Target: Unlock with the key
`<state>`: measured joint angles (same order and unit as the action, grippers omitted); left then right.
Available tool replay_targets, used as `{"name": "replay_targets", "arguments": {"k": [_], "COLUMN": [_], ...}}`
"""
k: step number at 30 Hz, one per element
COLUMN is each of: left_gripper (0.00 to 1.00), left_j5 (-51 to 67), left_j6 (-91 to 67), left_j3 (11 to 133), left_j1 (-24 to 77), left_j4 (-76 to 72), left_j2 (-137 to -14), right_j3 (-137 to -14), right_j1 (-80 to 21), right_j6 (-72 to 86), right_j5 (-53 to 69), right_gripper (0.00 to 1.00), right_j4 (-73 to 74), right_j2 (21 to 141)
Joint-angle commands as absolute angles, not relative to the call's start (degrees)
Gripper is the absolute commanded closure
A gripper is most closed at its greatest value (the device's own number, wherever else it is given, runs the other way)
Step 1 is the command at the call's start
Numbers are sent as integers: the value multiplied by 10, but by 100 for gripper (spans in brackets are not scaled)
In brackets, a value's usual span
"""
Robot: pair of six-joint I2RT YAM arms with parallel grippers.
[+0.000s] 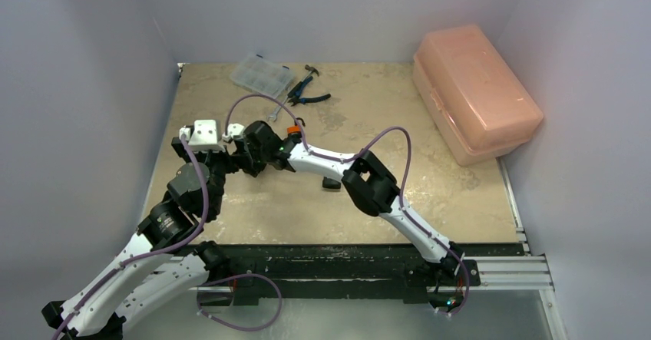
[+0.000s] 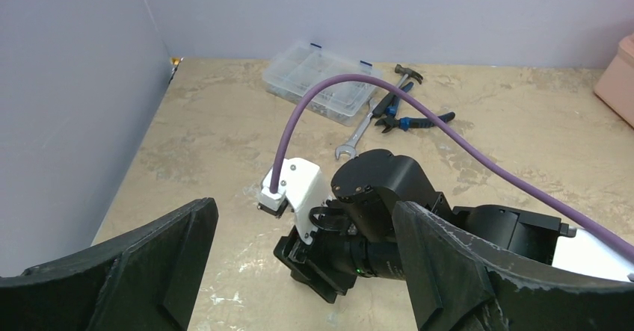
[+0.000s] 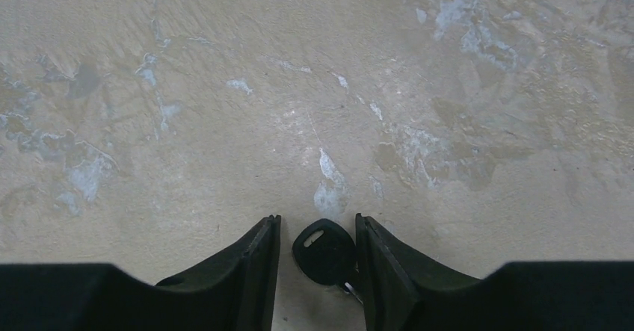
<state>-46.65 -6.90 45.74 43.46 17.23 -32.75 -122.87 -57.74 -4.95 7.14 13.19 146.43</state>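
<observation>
**Q:** What does the key look like, and where is it?

**A:** The key is small, with a rounded black plastic head that has a hole through it. It lies flat on the table, between the fingers of the right gripper. Most of its blade is hidden.

**Q:** Is it gripped?

**A:** No. The tapered black fingers stand partly apart. The key sits just beside one of them, and a gap shows at the other.

**Q:** And the table surface?

**A:** It is matte beige, mottled like stone, with pale scuffed patches.

**Q:** What about the left gripper?

**A:** The left gripper has its broad black fingers spread wide and holds nothing.

**Q:** Are there any containers?

**A:** There are two. At the far edge is a flat, clear plastic organizer box divided into compartments, whose contents are too small to make out. At the far right is a large pink tub, translucent with rounded corners and its lid on, so its contents cannot be seen. Pliers, a metal wrench and a small hammer lie beside the organizer.
</observation>
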Motion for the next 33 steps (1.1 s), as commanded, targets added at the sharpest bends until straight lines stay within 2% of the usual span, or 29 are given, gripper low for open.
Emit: {"name": "replay_targets", "arguments": {"k": [1,13,18,24,29,33], "left_gripper": [5,5,5,5,5,5], "left_j5": [-460,-458,-456,-457,-457,-457], "left_j6": [-72,-73,-73,-73,-73,-74], "left_j3": [459,459,459,459,459,459], "left_j1": [428,426,426,426,427,426], "left_j4": [149,149,149,149,150,150], "left_j2": [-330,-332,-332,-333,-332,-333], "right_j3": [-1192,-1063,-1025,-1027,-1020,-1057], "right_j1": [-580,-580,-580,-580,-580,-580], "right_j6": [-66,46,115,215,227,217], "right_j5": [65,-7,-9,80,85,30], "right_gripper": [54,53,60,62,55,38], "right_j4": [140,122,122,158,154,175], "right_j2": [1451,1369,1342,1327,1298,1308]}}
